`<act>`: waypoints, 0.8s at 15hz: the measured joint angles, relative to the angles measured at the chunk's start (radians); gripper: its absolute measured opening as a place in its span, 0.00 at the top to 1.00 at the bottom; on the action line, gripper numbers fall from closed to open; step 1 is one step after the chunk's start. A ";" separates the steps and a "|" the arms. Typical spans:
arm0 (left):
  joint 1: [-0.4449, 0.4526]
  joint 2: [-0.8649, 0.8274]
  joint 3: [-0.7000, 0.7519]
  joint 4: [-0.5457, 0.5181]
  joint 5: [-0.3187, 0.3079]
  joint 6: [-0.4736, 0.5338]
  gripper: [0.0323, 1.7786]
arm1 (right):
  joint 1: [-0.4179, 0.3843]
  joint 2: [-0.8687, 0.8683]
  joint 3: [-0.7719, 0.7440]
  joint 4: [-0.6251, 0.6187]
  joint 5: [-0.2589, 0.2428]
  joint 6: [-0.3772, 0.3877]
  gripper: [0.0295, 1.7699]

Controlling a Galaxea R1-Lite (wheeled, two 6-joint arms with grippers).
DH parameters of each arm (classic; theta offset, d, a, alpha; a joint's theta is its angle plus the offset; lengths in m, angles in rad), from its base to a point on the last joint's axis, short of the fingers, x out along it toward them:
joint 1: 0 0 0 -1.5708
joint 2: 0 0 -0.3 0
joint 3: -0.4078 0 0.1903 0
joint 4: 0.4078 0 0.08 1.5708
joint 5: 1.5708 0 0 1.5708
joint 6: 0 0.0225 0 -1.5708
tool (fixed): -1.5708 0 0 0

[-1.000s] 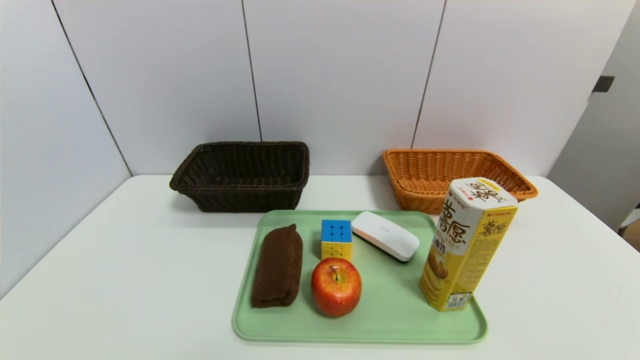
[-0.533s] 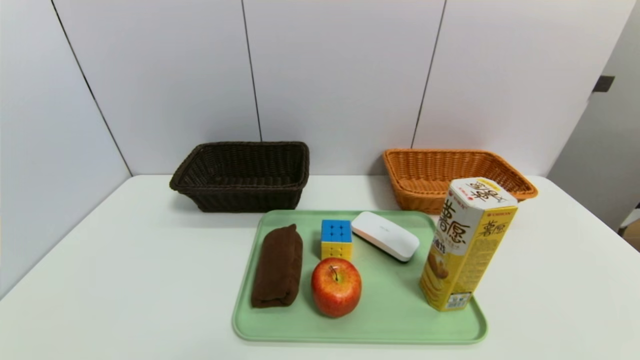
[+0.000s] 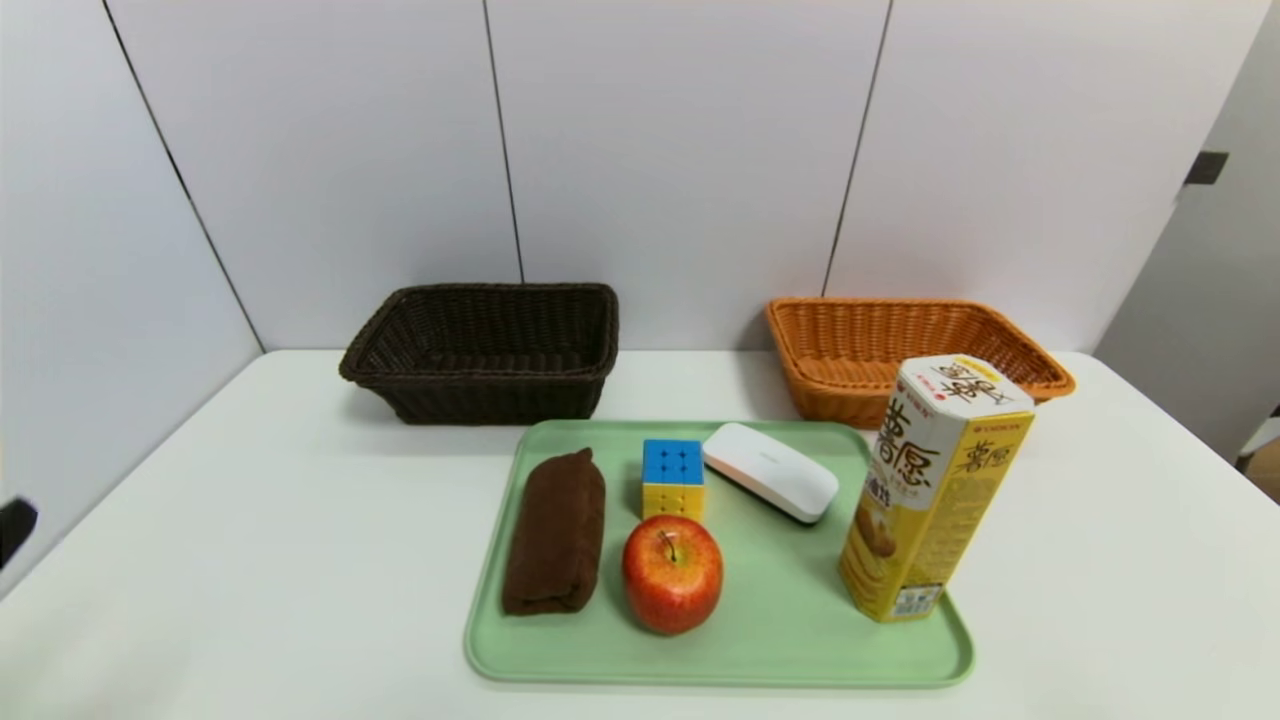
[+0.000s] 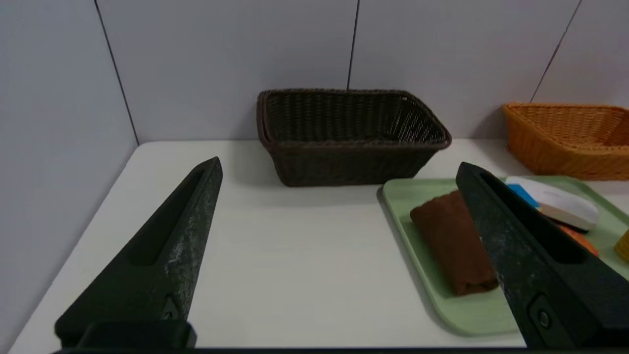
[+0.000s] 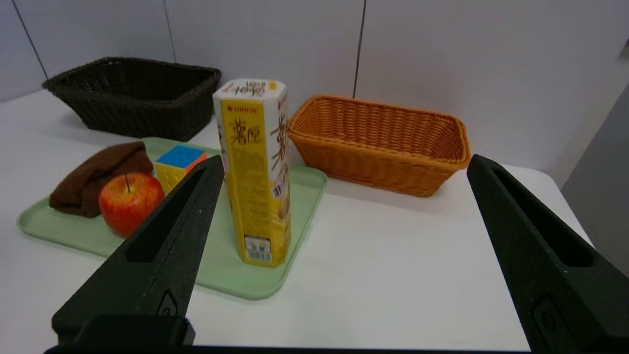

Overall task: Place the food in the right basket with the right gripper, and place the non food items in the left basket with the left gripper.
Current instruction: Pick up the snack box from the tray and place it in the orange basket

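The tall snack box (image 3: 935,487), beside the apple (image 3: 672,573), looks light and tippy; the wide-open right gripper (image 5: 344,167) should probably squeeze its middle.

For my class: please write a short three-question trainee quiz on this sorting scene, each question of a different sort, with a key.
1. True or false: the apple lies in the orange basket.
2. Which stands upright on the green tray? A) snack box B) brown cloth C) white case
3. Fill in: the puzzle cube shows a ____ top face.

Key: 1 false; 2 A; 3 blue.
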 joint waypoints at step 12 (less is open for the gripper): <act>0.000 0.688 -0.151 -0.411 -0.004 -0.010 0.05 | 0.004 0.770 -0.125 -0.491 0.009 0.007 0.03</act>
